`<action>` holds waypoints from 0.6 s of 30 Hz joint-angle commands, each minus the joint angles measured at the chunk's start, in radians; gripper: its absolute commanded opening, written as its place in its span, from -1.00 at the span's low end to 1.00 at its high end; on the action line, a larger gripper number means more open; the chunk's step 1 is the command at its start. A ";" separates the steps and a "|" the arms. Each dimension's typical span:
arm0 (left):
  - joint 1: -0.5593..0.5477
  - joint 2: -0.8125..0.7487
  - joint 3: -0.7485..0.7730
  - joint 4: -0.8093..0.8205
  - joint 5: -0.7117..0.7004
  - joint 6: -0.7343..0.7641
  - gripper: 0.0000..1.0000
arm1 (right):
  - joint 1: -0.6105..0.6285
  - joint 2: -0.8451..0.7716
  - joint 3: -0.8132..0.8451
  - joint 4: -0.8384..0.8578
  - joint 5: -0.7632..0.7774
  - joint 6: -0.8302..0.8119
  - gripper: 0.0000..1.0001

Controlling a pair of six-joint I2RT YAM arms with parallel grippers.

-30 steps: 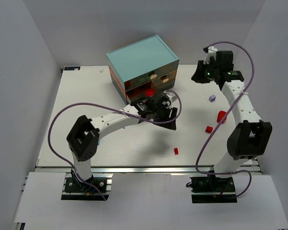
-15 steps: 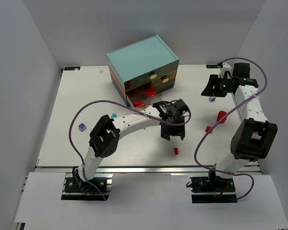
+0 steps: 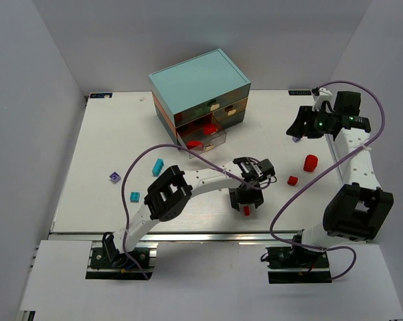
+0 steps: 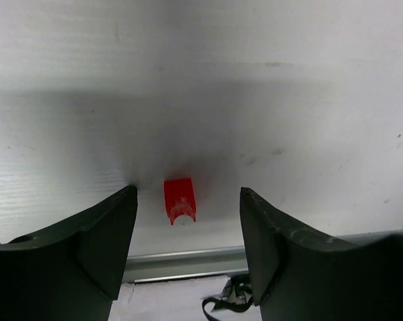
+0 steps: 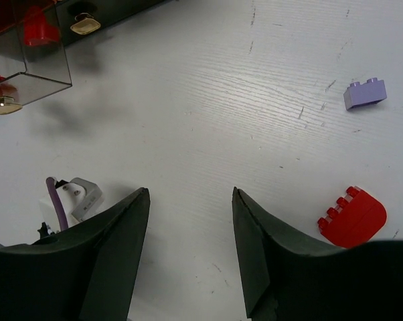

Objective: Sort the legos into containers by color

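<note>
The legos (image 3: pixel 310 162) are only partly sorted, as far as the pictures show. A few red ones (image 3: pixel 200 132) lie in the open drawer (image 3: pixel 218 138). It sticks out from the bottom of the light-teal chest (image 3: pixel 200 83) at the back of the table (image 3: pixel 121 134). The other drawers look shut, and what is in them cannot be told.

Many bricks lie loose on the table. A small red brick (image 4: pixel 179 199) sits near the front edge. The left pincer (image 4: pixel 188 194) hangs right over it, spread wide, with one finger on each side and not touching it. It holds nothing and looks ready to go down and pinch.

On the right side lie a round-topped red brick (image 5: pixel 352 217) and a little red brick (image 3: pixel 292 180). A lilac brick (image 5: pixel 365 93) lies near the right pincer (image 5: pixel 190 194), which is also spread wide and empty over bare table. On the left side, well apart from the chest, lie two cyan-blue bricks (image 3: pixel 158 166) and a second lilac brick (image 3: pixel 114 177).

So the red pile seems begun. The blue and lilac ones look not yet started.

The table is white, with small scratches and dark specks. A metal rail (image 4: pixel 188 257) runs along its near edge. Plain pale walls (image 3: pixel 41 67) stand around it.
</note>
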 commanded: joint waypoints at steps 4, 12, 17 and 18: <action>-0.005 0.008 0.043 -0.022 -0.078 -0.051 0.32 | -0.018 -0.044 -0.019 -0.008 0.004 -0.019 0.18; -0.014 0.028 0.050 -0.016 -0.044 -0.030 -0.30 | -0.035 -0.054 -0.032 -0.016 0.008 -0.028 0.18; -0.036 0.022 0.055 -0.027 -0.035 0.002 -0.66 | -0.044 -0.079 -0.063 -0.033 -0.002 -0.040 0.18; -0.036 0.005 0.063 -0.031 -0.059 0.010 -0.73 | -0.042 -0.082 -0.071 -0.036 -0.010 -0.047 0.18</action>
